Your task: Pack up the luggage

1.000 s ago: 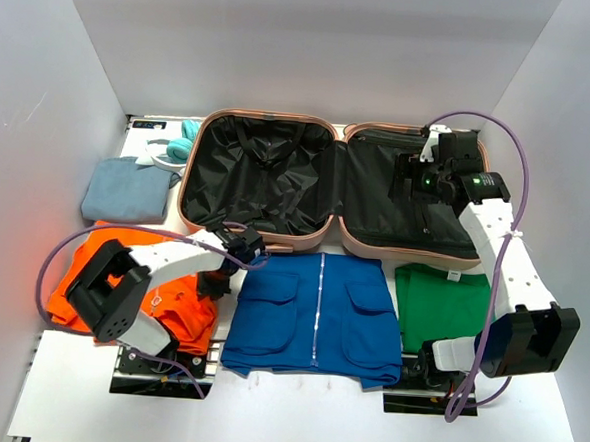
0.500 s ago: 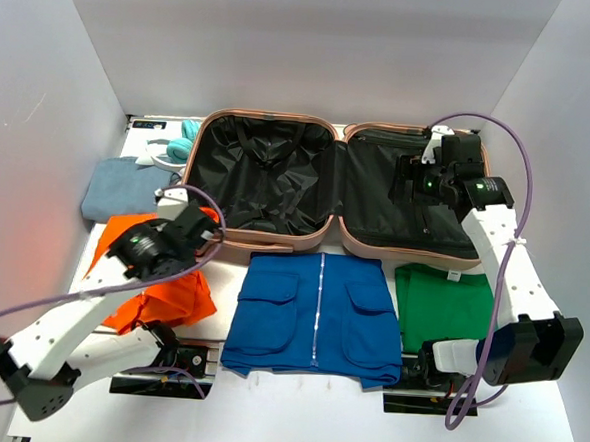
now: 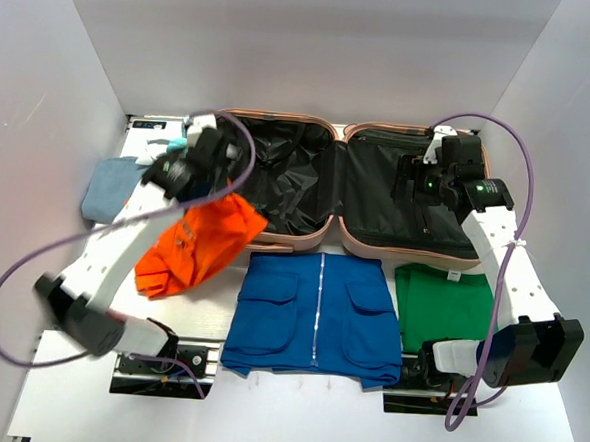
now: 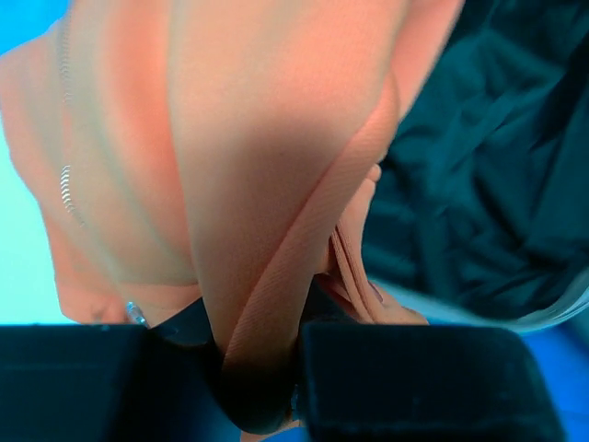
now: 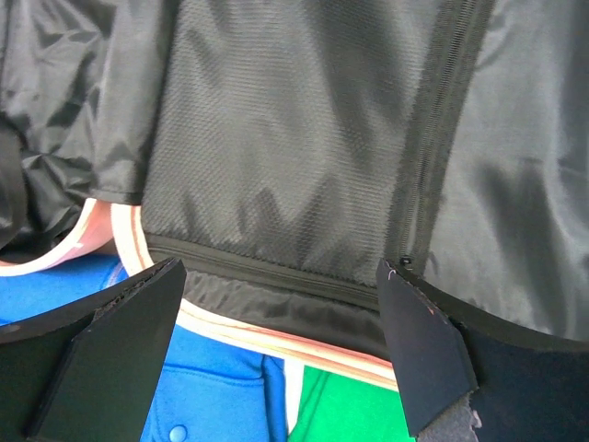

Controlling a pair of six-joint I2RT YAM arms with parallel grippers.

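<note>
I can read no writing, number or brand anywhere here. The nearest things to a label are a small dark sticker at the back left and a small white tag [image 3: 452, 275] at the far edge of the green garment [image 3: 440, 308], and they are too small for me to read any print on them. The orange garment [image 4: 230, 138] pinched in my left pincer [image 4: 262, 373] shows, up close, only blurred plain weave and a zip.
</note>
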